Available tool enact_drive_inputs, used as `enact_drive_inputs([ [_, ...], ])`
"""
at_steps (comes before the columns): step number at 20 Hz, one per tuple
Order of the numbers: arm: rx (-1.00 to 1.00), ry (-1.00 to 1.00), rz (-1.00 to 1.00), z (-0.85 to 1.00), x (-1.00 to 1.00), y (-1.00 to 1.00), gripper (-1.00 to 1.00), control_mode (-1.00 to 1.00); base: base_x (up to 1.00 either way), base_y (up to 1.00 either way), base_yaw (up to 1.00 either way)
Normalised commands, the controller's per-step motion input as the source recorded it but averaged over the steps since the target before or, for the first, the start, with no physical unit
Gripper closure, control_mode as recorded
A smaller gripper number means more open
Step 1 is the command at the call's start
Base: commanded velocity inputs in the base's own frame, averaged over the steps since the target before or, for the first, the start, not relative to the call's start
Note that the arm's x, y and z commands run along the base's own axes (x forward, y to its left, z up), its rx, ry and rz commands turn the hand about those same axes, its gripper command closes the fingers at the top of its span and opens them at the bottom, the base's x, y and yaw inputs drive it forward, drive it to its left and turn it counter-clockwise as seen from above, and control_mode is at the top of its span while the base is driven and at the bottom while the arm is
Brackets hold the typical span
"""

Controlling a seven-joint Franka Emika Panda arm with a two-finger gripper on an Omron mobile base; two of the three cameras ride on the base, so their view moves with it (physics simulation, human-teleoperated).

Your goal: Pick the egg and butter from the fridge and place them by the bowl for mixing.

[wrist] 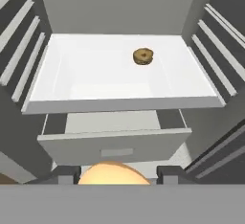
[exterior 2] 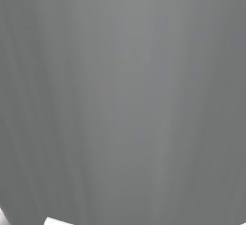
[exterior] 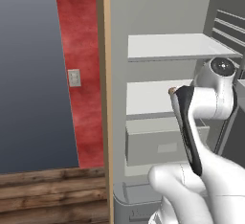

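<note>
The fridge (exterior: pixel 162 46) stands open, showing white shelves and a grey box drawer (exterior: pixel 158 146). In the hand view I look down on the middle shelf (wrist: pixel 95 74) and the drawer (wrist: pixel 115 144) from in front of the fridge (wrist: pixel 119 7). My gripper (wrist: pixel 118 175) is shut on the egg (wrist: pixel 114 171), a pale orange-tan round shape sitting between the two dark fingertips (wrist: pixel 67 174). The butter and the bowl are out of view.
A brown ring-shaped bun (wrist: pixel 143 56) lies on the middle shelf, right of centre; it peeks out behind my arm (exterior: pixel 172 90). Rails on the inner walls flank the shelf on both sides. A red wall strip (exterior: pixel 79 50) and wood trim border the fridge's left. A flat grey surface (exterior 2: pixel 123 99) is close to the right base camera.
</note>
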Motion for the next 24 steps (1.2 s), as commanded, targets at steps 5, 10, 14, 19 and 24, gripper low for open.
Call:
enact_drive_inputs([
  [5, -0.02, -0.13, 0.0, 0.0, -0.49, 0.04, 1.0, -1.0, 0.0, 0.0, 0.0],
  [10, 0.0, 0.0, 0.0, 0.0, 0.0, 0.0, 1.0, 1.0, -0.93, 0.46, 0.48],
  [14, 0.0, 0.0, 0.0, 0.0, 0.0, 0.0, 1.0, 1.0, -0.34, 0.71, 0.81],
  [19, 0.0, 0.0, 0.0, 0.0, 0.0, 0.0, 1.0, 1.0, -0.06, 0.75, 0.74],
  [24, 0.0, 0.0, 0.0, 0.0, 0.0, 0.0, 1.0, 1.0, 0.21, 0.71, 0.62],
])
